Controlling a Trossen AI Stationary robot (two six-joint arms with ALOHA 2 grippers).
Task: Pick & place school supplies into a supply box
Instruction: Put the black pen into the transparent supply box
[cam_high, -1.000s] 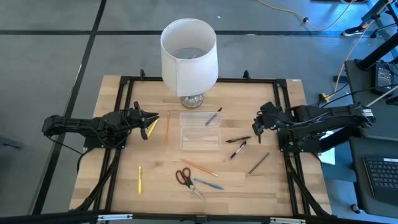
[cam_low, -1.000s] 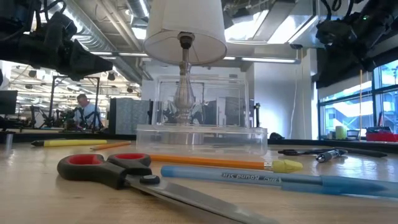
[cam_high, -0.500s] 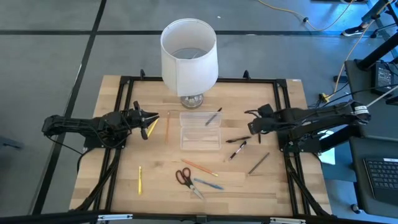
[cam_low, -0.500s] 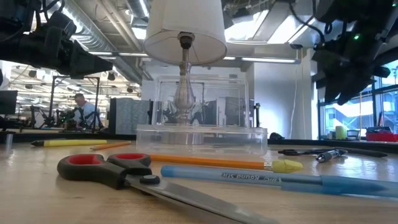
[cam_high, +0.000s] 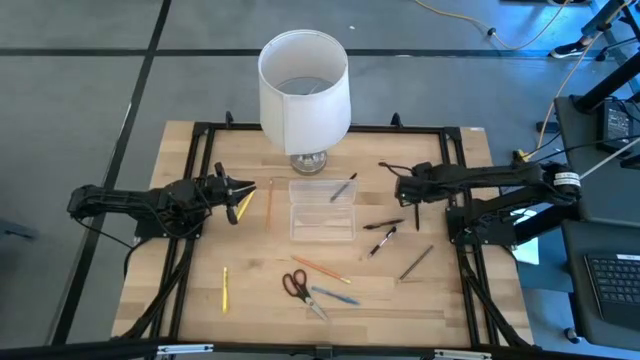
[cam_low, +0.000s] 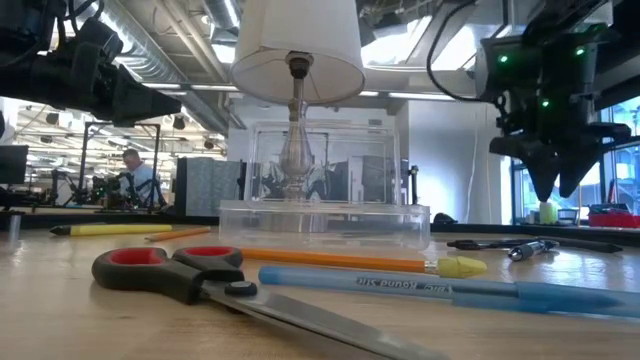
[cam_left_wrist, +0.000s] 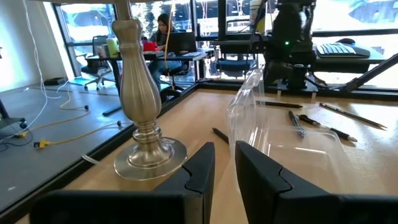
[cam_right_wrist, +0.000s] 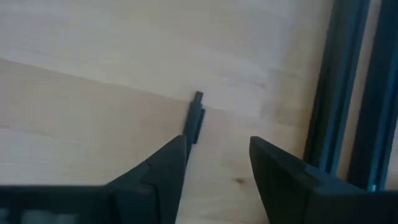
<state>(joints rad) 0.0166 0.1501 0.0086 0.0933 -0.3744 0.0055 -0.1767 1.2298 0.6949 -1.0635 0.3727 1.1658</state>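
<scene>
One dark pen (cam_high: 343, 188) lies behind the open box's raised lid at mid-table, while scissors (cam_high: 296, 286) and other pens still lie outside; right gripper (cam_high: 402, 189), spread and empty, hovers right of it, left gripper (cam_high: 243, 196) nearly closed, empty.

The lamp (cam_high: 304, 90) is standing at the far edge of the table (cam_high: 190, 290), its wide shade beyond the far end of the clear supply box (cam_high: 322, 208) and leaving the box clear from straight above. The right gripper (cam_high: 403, 187), jaws apart, is hanging over a dark pen just right of the box. A pen and scissors (cam_high: 296, 286) are cluttering the near-middle boards, while the near-left corner is lying mostly open around one yellow pencil (cam_high: 224, 288).
</scene>
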